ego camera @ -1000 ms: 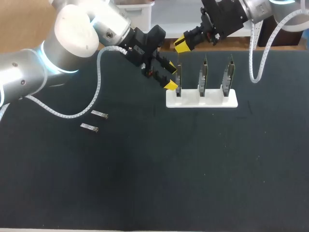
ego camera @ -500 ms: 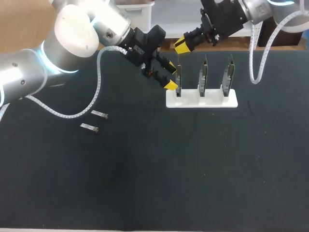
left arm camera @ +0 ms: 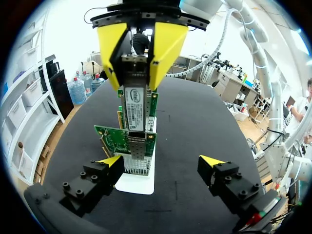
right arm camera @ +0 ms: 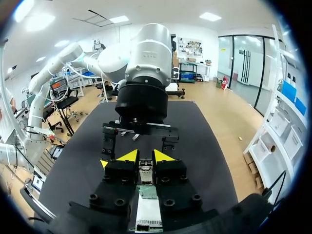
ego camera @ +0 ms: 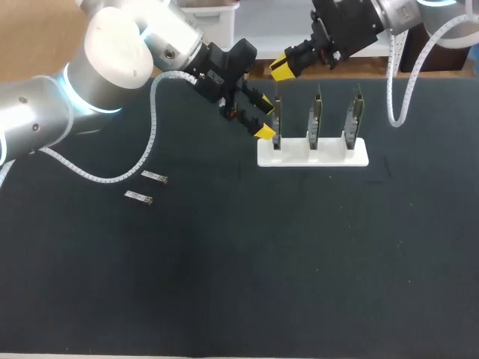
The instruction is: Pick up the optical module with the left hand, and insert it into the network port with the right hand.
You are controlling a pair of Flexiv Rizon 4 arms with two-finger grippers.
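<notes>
white rack (ego camera: pixel 329 155) holds three cards (ego camera: pixel 317 112), right tool (ego camera: pixel 279 69) pinches one module (left arm camera: pixel 136 105), left tool (ego camera: pixel 265 120) spread, two modules (ego camera: pixel 153 176) loose.

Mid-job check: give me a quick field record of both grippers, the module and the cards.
left gripper: open, empty, by the end network card
right gripper: shut on optical module
module position: upright over that card, lower end at its port
stand: white, three cards upright
spare modules: two, lying flat, away from stand
</notes>
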